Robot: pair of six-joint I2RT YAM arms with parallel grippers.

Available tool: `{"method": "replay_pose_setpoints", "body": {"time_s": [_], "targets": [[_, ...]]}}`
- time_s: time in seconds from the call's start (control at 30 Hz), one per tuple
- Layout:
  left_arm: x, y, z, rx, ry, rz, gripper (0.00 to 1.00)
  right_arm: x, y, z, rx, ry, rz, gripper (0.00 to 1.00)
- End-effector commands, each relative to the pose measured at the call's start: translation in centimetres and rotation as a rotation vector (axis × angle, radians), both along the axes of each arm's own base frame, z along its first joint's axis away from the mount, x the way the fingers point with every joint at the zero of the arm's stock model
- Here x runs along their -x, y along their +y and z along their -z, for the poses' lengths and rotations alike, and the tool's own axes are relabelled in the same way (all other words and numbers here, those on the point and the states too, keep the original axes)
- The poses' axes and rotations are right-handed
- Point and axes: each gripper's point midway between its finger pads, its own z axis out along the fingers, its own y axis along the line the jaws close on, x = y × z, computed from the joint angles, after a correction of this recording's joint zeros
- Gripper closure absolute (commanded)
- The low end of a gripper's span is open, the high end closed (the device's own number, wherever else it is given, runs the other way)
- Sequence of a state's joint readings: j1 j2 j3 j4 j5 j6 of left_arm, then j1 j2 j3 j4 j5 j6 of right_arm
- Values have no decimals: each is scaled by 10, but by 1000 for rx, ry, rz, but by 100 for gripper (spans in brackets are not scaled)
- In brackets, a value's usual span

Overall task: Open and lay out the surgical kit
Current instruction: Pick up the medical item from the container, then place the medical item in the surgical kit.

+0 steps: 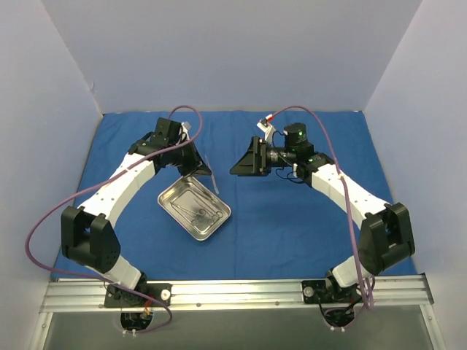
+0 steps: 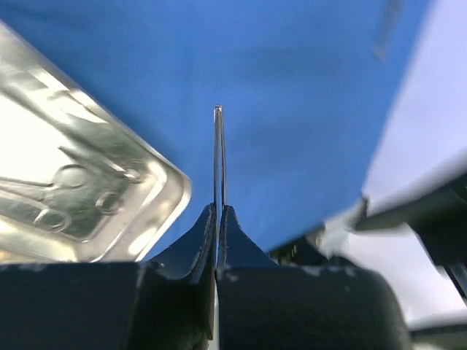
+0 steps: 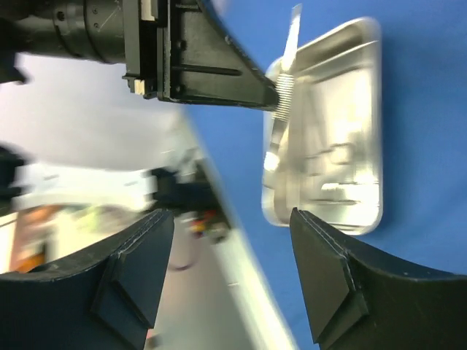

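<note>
Okay, left gripper (image 2: 219, 219): clamped shut on a thin instrument (image 2: 218, 146), held above the blue wrap (image 1: 292, 219), just beside the tray (image 1: 177, 197).
Right gripper (image 3: 230, 215): jaws apart, nothing held.
Kit: wrap spread flat, tray sat on it, other instruments (image 1: 201, 213) left inside.
Tip: thin instrument probably best lowered flat onto bare cloth, clear of the tray, before being released.
</note>
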State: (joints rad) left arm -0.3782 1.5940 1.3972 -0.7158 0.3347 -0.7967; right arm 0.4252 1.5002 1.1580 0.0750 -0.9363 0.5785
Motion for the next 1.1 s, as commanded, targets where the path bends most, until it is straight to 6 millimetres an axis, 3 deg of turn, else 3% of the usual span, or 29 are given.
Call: {"method": "replay_pose_setpoints", "body": {"time_s": [0.0, 0.33, 0.53, 0.67, 0.9, 1.07], "targets": [[11, -30, -61, 189, -230, 247, 98, 33, 20, -67, -302, -24, -236, 35], [37, -55, -114, 449, -379, 427, 98, 33, 23, -57, -325, 39, -249, 46], [43, -59, -119, 511, -370, 443, 98, 29, 19, -42, -250, 43, -229, 50], [48, -58, -122, 525, -362, 447, 98, 28, 14, -19, -150, 46, -228, 51], [51, -58, -124, 544, -355, 446, 98, 26, 15, -17, -146, 38, -226, 53], [47, -62, -124, 571, -353, 450, 98, 27, 23, -29, -195, 21, -249, 55]]}}
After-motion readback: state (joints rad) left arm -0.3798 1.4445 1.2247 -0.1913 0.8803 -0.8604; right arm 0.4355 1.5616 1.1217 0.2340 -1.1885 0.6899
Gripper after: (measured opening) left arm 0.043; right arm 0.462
